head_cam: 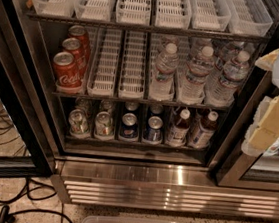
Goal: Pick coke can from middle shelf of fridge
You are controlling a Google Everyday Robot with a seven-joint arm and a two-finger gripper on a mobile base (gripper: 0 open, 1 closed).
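Observation:
Three red coke cans stand in a row, front to back, in the leftmost lane of the middle shelf point(140, 101). The front coke can point(67, 70) is nearest the shelf edge, the others point(74, 49) behind it. The fridge point(172, 177) is open, with its black door frame at the left. My gripper point(275, 121) is a white and cream shape at the right edge of the view. It is in front of the right door frame, far to the right of the coke cans and apart from them.
Water bottles point(197, 70) fill the right lanes of the middle shelf; two empty lane trays point(121, 63) lie between them and the coke cans. Silver-green cans point(79, 122), dark blue cans point(129, 126) and bottles stand on the lower shelf. Cables point(24, 196) lie on the floor at the left.

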